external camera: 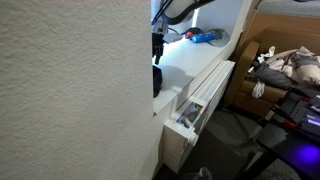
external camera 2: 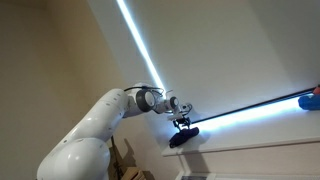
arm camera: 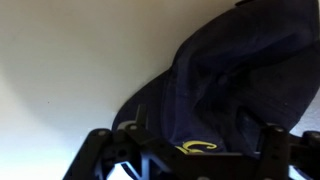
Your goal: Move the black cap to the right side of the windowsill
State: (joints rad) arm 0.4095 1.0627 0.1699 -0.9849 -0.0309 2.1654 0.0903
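Observation:
The black cap [external camera 2: 184, 138] lies on the white windowsill [external camera 2: 262, 140] near its end by the arm. In an exterior view it [external camera: 157, 81] is half hidden behind a wall. In the wrist view the cap [arm camera: 230, 80] looks dark with a small yellow mark and fills the space between my fingers. My gripper [external camera 2: 182, 124] is directly over the cap, also seen in an exterior view [external camera: 157, 47]. In the wrist view its fingers [arm camera: 185, 150] are spread wide on either side of the cap, open. The bare sill [arm camera: 60, 60] shows beside the cap.
A blue rounded item [external camera: 205, 37] lies at the far end of the sill, also seen in an exterior view [external camera 2: 312, 98]. A white slatted radiator unit [external camera: 205, 95] sits below the sill. A textured wall [external camera: 70, 90] blocks much of one view. A bright strip runs along the window [external camera 2: 150, 60].

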